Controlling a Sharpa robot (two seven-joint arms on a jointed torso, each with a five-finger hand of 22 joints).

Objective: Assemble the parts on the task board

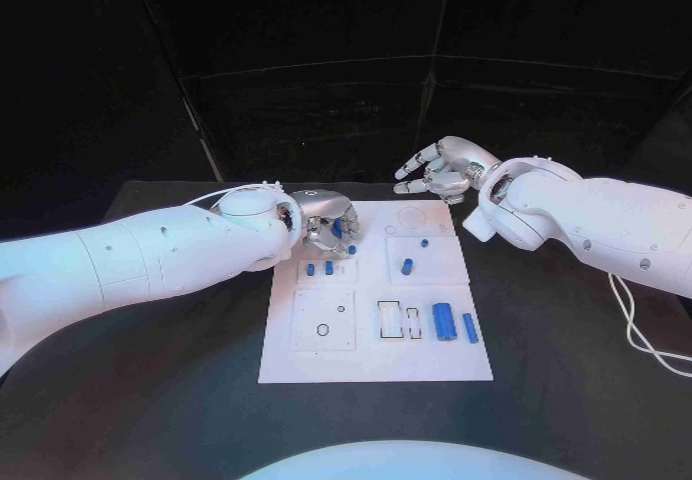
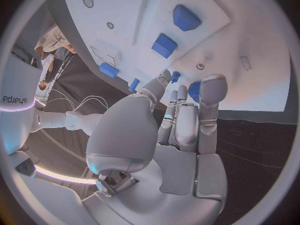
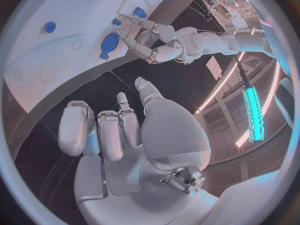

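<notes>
At the board's [image 1: 433, 370] far left corner a blue part [image 1: 338, 229] stands by the left hand [image 1: 323, 224], not yet gripped, while the right hand [image 1: 440, 167], beyond the far edge, is held loosely curled, empty.

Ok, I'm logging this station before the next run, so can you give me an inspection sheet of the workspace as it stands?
Surface: black table, with the white task board in the middle.
Job's things: small blue parts on the board; a round blue part at the far left corner, under the left hand.
Clutter: nothing seen.
Hands: left hand over the board's far left corner, fingers around the round blue part, not yet gripping it; right hand raised past the board's far edge, fingers curled, holding nothing.
Cables: white cable trailing from the right arm.
Surroundings: dark backdrop behind the table.
</notes>
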